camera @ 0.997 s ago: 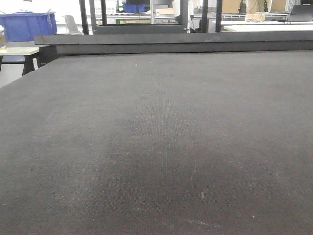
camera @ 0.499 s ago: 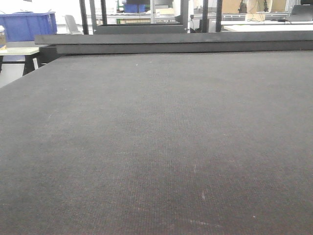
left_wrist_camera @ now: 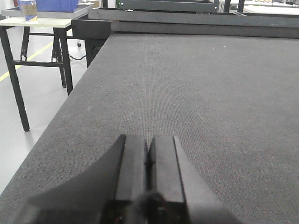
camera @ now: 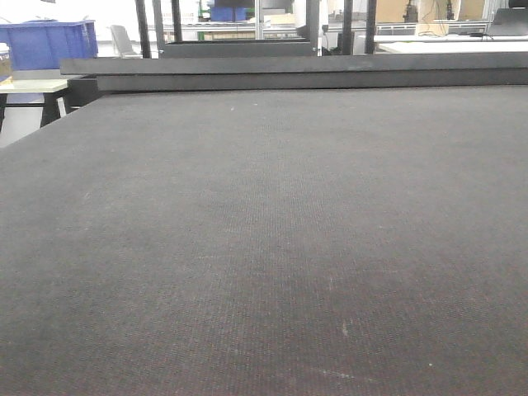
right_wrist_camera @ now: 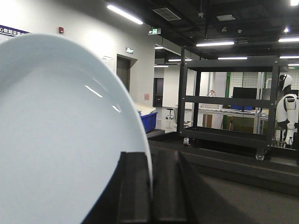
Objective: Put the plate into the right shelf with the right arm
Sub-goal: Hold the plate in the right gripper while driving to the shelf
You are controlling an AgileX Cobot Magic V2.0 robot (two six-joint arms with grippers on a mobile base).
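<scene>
Over the bench [left_wrist_camera: 210, 93], near its left edge, my left hand [left_wrist_camera: 148, 142] sits closed, empty. My right hand [right_wrist_camera: 150, 161] clamps the plate [right_wrist_camera: 60, 140] at its rim.

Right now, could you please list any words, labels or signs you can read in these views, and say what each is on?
None can be read for certain.
Blue wall sign above the plate: white characters, too small.
Green hanging ceiling sign: too small.
Smaller green wall sign: blurred.
Container label: blurred.
</scene>
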